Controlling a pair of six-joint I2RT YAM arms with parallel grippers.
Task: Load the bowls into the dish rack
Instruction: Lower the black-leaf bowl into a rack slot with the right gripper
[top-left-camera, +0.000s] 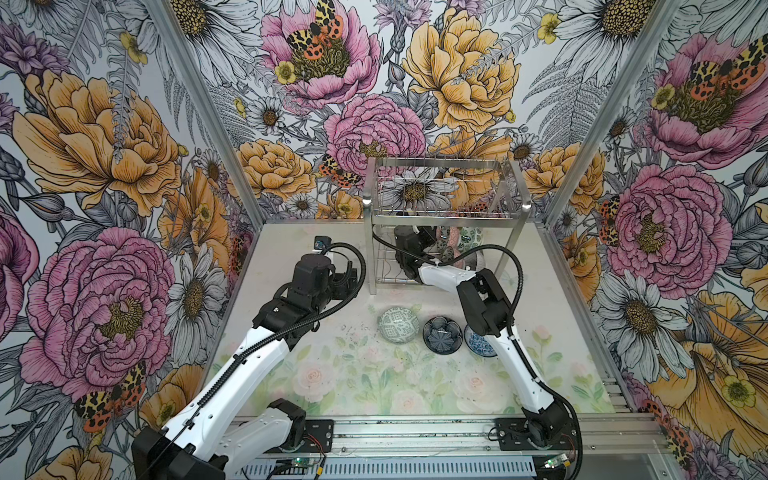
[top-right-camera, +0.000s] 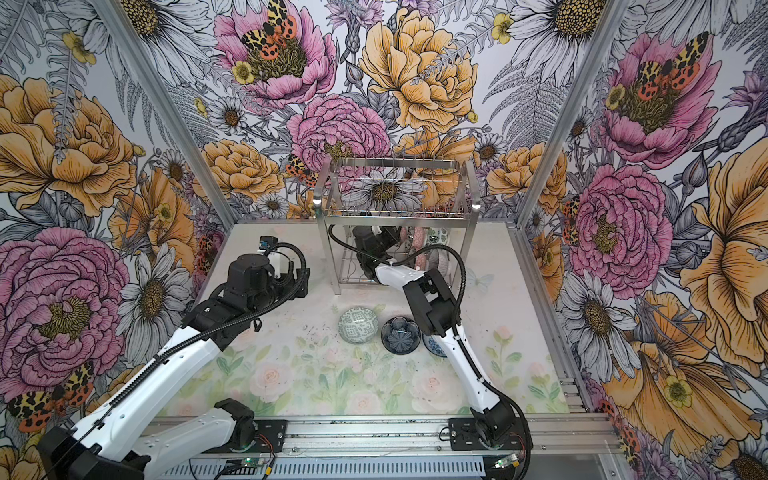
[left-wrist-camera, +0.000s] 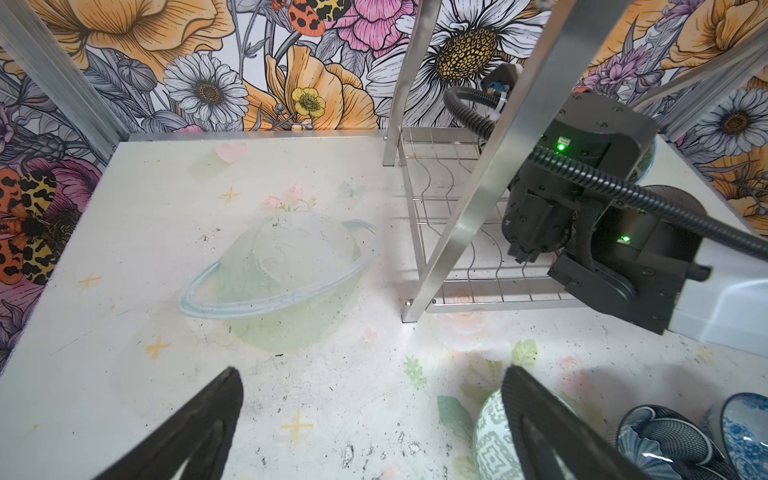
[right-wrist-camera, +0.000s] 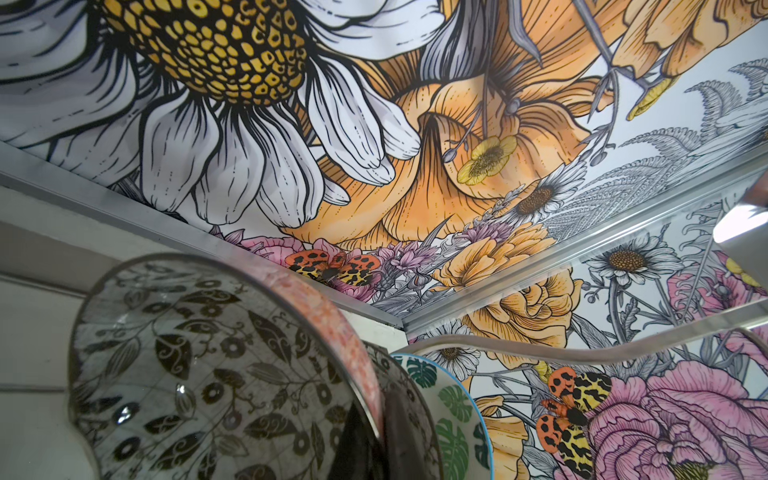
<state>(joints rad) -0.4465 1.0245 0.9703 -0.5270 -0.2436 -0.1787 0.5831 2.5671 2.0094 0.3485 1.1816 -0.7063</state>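
- Right end effector (right-wrist-camera: 378, 440): inside the lower tier of the dish rack (top-left-camera: 442, 216). It is closed, and as far as my wrist view shows it pinches the rim of the leaf-print bowl (right-wrist-camera: 187, 374), which stands on edge.
- Racked stock: just beyond that grip stands the monstera-leaf bowl (right-wrist-camera: 451, 399), also on edge. A striped bowl (top-left-camera: 473, 261) sits beside my right wrist. I cannot count the rest, since my arm and the rack bars cover them.
- Upper tier: no bowl that I can see in either top view.
- Left end effector (left-wrist-camera: 372, 374): wide open and empty, hanging above the desk (left-wrist-camera: 124, 249), outside the rack and near one of its legs.
- Left to load, all on the desk:
  - geometric green bowl (left-wrist-camera: 492, 440), nearest my left end effector
  - dark blue petal bowl (left-wrist-camera: 660, 440), next beyond it
  - blue floral bowl (left-wrist-camera: 744, 436), farthest from it
- Progress, my judgement: several bowls are in, one is being seated and three are not yet picked up, so the task is well along but unfinished.
- Right wrist view only: the grip itself. The top views show just the back of that wrist.
- Top views only: the blue floral bowl half hidden under my right forearm.
- Left wrist view only: a pale-green ringed planet print (left-wrist-camera: 282, 282) on the desk. It is flat artwork, not stock.
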